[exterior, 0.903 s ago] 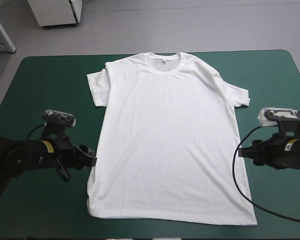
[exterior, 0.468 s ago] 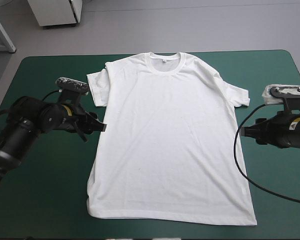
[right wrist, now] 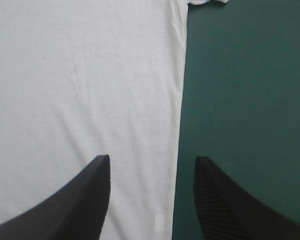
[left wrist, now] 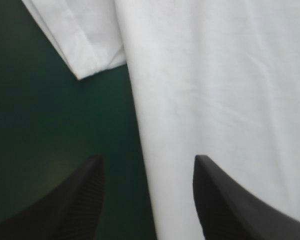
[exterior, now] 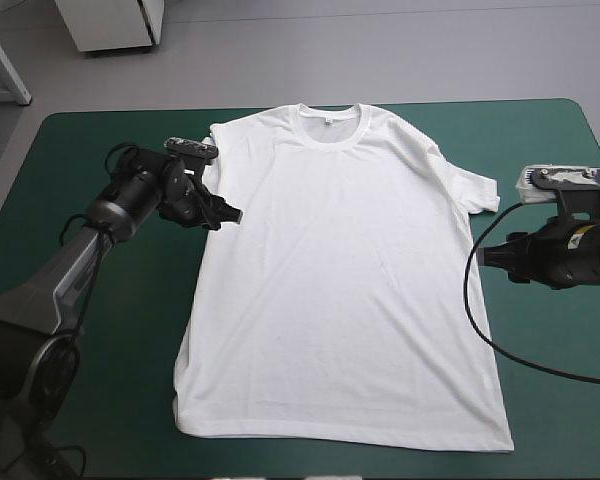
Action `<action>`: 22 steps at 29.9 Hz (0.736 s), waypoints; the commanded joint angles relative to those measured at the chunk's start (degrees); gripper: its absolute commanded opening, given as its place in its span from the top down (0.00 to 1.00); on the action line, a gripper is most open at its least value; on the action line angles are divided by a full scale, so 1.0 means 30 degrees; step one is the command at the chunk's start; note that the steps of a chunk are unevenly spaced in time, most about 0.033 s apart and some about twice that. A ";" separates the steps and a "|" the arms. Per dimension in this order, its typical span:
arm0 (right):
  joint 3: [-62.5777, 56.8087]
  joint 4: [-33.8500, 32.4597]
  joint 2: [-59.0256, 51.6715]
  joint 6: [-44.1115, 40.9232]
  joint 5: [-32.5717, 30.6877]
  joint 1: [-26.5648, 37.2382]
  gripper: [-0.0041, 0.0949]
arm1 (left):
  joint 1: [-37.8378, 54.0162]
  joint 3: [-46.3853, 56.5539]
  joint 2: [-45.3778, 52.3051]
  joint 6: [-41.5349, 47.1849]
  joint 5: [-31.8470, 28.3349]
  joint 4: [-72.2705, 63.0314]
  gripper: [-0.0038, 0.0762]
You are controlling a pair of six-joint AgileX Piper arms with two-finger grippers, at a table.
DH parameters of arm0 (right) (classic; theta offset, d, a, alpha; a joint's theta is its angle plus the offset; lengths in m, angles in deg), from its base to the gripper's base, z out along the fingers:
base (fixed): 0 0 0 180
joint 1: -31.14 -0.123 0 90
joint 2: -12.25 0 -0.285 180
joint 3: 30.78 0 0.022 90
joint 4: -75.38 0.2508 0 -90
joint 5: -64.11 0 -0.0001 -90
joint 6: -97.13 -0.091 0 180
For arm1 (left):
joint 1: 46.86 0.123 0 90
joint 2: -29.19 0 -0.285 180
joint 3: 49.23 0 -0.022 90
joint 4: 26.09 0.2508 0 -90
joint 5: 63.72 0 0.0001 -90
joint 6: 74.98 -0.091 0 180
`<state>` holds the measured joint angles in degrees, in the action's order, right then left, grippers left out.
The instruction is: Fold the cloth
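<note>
The white T-shirt lies spread flat on the teal-green cover, collar toward the far edge, hem toward the near edge. My left gripper hovers at the shirt's left side just below the left sleeve, open. In the left wrist view the left gripper straddles the T-shirt's side edge, the sleeve ahead. My right gripper is open at the shirt's right side below the right sleeve. In the right wrist view the right gripper straddles the T-shirt's right edge.
Bare teal-green cover runs along both sides of the shirt and in a narrow strip at the near edge. A white cabinet stands on the floor beyond the far edge.
My left arm swung from the shirt's lower left side toward the far edge, up to the left sleeve. The right gripper shifted slightly toward the right sleeve. The shirt has not moved.
</note>
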<state>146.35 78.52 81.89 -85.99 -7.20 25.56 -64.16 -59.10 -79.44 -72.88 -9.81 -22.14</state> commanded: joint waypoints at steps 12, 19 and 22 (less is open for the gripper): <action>0.0610 -0.1044 -0.0039 0.0126 0.0713 0.0154 0.54 | 0.0288 -0.4022 -0.4523 0.0336 0.0548 -0.0054 0.56; 0.0610 -0.1044 -0.0039 0.0079 0.0713 0.0154 0.54 | 0.0332 -0.4022 -0.5242 0.1063 0.0336 0.0289 0.62; 0.0610 -0.1044 -0.0039 0.0079 0.0904 0.0154 0.54 | 0.0332 -0.4022 -0.5366 0.1070 0.0336 0.0216 0.83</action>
<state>146.35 75.88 82.52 -85.94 -7.22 25.56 -63.29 -70.04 -97.32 -70.53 -7.68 -22.45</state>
